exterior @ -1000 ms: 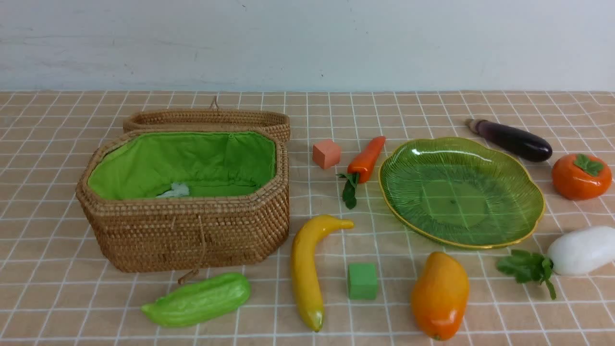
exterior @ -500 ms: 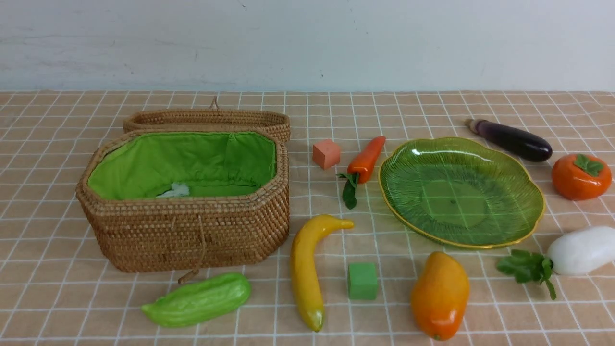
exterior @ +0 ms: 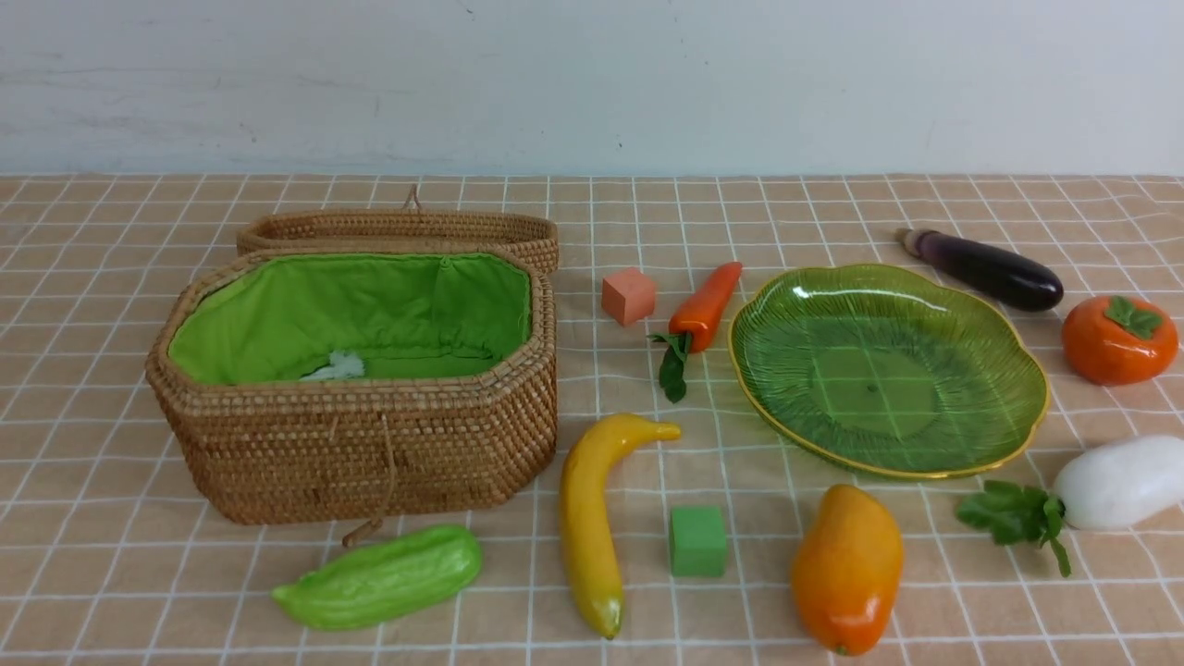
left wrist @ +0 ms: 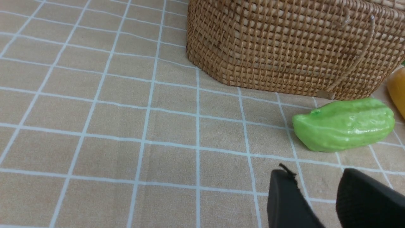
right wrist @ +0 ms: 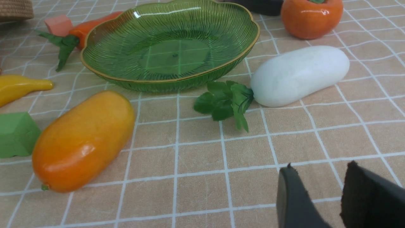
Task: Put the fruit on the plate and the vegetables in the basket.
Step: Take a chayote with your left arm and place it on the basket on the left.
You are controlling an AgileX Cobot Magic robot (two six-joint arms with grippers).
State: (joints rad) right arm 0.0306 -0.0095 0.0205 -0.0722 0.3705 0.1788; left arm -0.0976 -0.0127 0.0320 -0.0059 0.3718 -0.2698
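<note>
Laid out near to far: three fruits (mango, banana, persimmon), four vegetables (cucumber, radish, carrot, eggplant), one plate, one basket, with cucumber near the parted, empty jaws of the left gripper, radish ahead of those of the right gripper.

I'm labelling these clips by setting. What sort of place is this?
Likely a staged robot test setup, not a kitchen: a checked tablecloth against a bare white wall, with glossy toy produce like the banana and a green cube spread out.
</note>
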